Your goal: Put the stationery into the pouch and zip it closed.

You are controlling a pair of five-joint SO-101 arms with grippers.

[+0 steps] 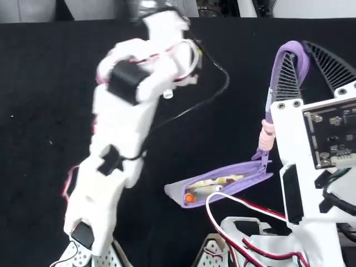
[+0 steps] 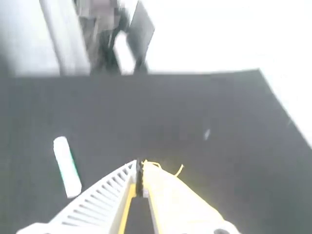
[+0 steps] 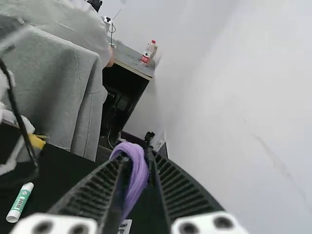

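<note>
Limp pouch (image 1: pixel 247 181) is hung by strap (image 3: pixel 135 175), clenched in right claw (image 3: pixel 146 148); left claw (image 2: pixel 139 168) clenched empty. Likely light, slick glue stick (image 2: pixel 66 165) best gripped mid-body.

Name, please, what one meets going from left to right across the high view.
left arm → pouch, lying open with stationery inside → right gripper, shut on the pouch's strap
</note>
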